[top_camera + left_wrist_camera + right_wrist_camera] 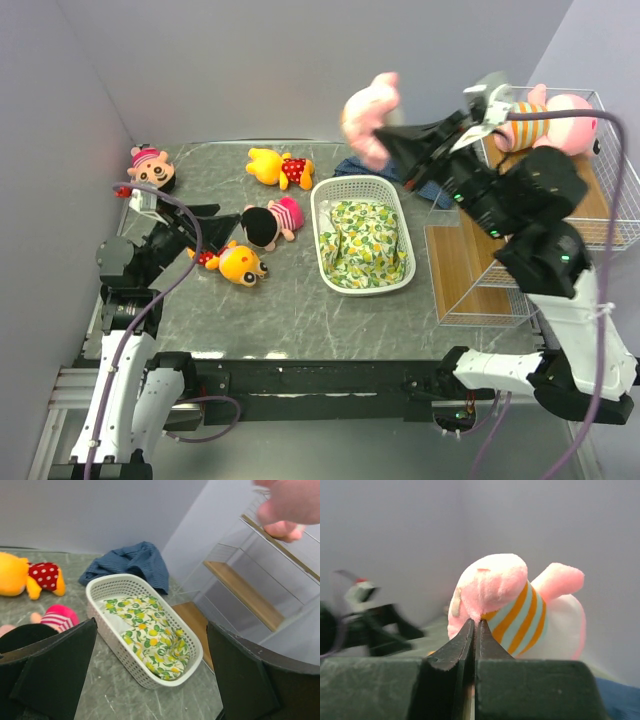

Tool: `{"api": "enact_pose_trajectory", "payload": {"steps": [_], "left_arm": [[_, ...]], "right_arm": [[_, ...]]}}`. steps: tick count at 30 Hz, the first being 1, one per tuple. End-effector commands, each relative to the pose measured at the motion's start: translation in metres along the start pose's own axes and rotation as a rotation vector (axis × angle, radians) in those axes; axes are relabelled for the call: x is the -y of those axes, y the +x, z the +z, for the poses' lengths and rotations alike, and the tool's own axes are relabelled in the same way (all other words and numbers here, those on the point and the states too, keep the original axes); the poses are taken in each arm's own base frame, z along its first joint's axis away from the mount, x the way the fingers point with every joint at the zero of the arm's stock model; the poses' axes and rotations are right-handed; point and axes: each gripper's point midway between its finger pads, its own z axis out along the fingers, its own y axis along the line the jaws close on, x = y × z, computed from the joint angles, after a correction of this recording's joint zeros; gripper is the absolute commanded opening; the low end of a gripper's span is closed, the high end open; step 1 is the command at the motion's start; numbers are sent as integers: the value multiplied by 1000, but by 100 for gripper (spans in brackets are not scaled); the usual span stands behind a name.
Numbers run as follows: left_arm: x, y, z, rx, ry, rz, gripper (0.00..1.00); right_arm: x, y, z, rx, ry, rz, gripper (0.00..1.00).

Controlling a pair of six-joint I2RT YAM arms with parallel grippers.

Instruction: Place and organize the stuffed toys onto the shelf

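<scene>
The shelf (462,265) stands at the table's right edge, with one pig (560,115) lying on its top tier at the far end. All positions below are referenced to this shelf. The right arm reaches past the shelf's left side, with its wrist nearest the wire frame and its fingers pointing away from it. The right gripper (388,133) is fully closed. In the wrist view the two tips meet with no gap and pinch a thin fold of plush at the underside of a second pig (505,600). This held pig (368,108) is raised clear of the table, left of the shelf and blurred in the overhead view. It lies beyond the fingertips, on the side of them farthest from the shelf. Its striped body runs roughly crosswise to the fingers in the wrist view. The placement therefore appears to depend on swinging the wrist rightward so that the toy, not the wrist, leads over a plank. The left gripper (205,232) sits well to the left of the shelf, spread wide and holding nothing. Four smaller toys lie on the table on that same far side: an orange bear (240,263) just beside the left fingers, a pink-striped doll (270,222), a yellow bear (280,167) and a doll (150,168) farthest from the shelf. For these toys the left arm is the nearer one.
</scene>
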Motion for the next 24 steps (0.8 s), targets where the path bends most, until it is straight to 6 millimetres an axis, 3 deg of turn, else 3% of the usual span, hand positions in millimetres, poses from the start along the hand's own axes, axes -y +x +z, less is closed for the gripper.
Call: {"api": "enact_pose_trajectory", "payload": {"steps": [1, 3, 9, 12, 18, 24], "left_arm": [[-22, -10, 2, 43, -131, 0, 96], [-28, -10, 2, 35, -170, -32, 96], [-25, 0, 5, -43, -126, 10, 96], [-24, -1, 2, -30, -133, 23, 96], [-24, 0, 2, -33, -126, 19, 96], [-25, 1, 1, -33, -138, 24, 97]], "right_arm": [[74, -12, -31, -128, 360, -330, 0], [97, -23, -50, -154, 493, -395, 0], [124, -37, -95, -219, 667, -489, 0], [120, -53, -114, -158, 654, -452, 0], [88, -76, -121, 8, 477, -370, 0], [88, -86, -139, 28, 481, -356, 0]]}}
